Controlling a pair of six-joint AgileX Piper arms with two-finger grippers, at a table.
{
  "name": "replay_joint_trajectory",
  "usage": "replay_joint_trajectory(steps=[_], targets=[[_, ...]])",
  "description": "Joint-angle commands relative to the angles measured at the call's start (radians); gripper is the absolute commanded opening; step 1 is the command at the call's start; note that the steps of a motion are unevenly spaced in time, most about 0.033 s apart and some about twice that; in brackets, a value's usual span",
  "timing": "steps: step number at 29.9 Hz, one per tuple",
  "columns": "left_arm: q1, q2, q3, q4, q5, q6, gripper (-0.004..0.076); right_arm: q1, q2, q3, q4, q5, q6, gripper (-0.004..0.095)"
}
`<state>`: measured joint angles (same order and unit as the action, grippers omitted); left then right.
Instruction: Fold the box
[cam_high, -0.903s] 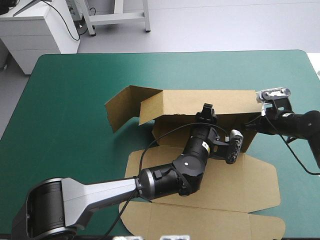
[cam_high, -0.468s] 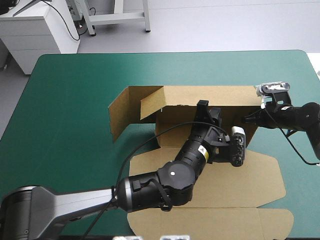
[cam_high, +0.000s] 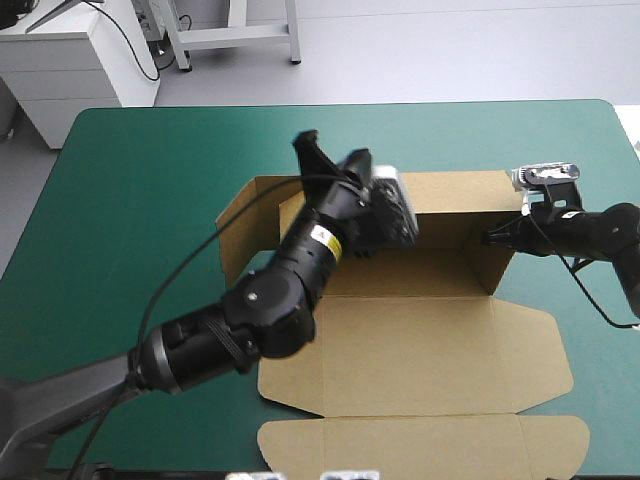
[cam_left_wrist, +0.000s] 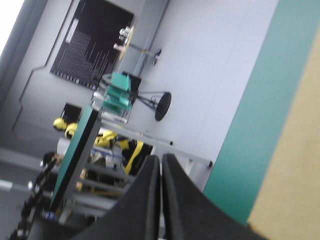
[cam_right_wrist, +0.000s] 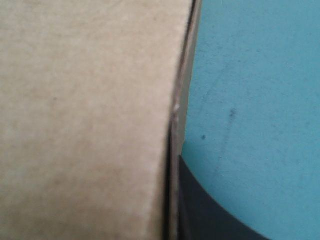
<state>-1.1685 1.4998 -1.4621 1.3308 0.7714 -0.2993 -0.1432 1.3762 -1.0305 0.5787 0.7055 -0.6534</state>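
- The box (cam_high: 420, 340) is plain brown board on every panel and flap, with no print or marking.
- The tabletop (cam_high: 140, 200) has an even teal-green cover with no pattern.
- The left pincer (cam_left_wrist: 161, 157) has black fingers (cam_left_wrist: 142, 200).
- The left arm (cam_high: 270, 300) is black near the wrist, carries a small yellow label (cam_high: 322, 236), and turns grey farther back.
- The right pincer (cam_high: 488, 239) is black, and so is the right arm (cam_high: 600, 235) behind it.
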Motion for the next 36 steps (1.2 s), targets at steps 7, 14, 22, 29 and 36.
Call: replay_joint_trajectory(steps=[7, 14, 22, 29, 36], targets=[[0.433, -0.156, -0.026, -0.225, -0.132, -0.099, -0.0006, 0.003, -0.008, -0.122, 0.047, 0.111, 0.049, 0.0001], [0.785, -0.200, -0.026, -0.505, -0.159, -0.087, -0.0006, 0.095, -0.008, -0.260, -0.084, 0.145, 0.190, 0.0002], [1.125, -0.203, -0.010, -0.905, -0.153, 0.085, -0.0006, 0.310, -0.006, -0.411, -0.417, 0.184, 0.470, 0.0003], [1.320, -0.200, 0.058, -1.325, -0.153, 0.349, -0.0006, 0.361, -0.006, -0.551, -0.461, 0.324, 0.566, 0.0003], [1.416, -0.200, 0.182, -1.562, -0.151, 0.524, -0.0006, 0.361, -0.006, -0.697, -0.461, 0.546, 0.607, 0.0004]])
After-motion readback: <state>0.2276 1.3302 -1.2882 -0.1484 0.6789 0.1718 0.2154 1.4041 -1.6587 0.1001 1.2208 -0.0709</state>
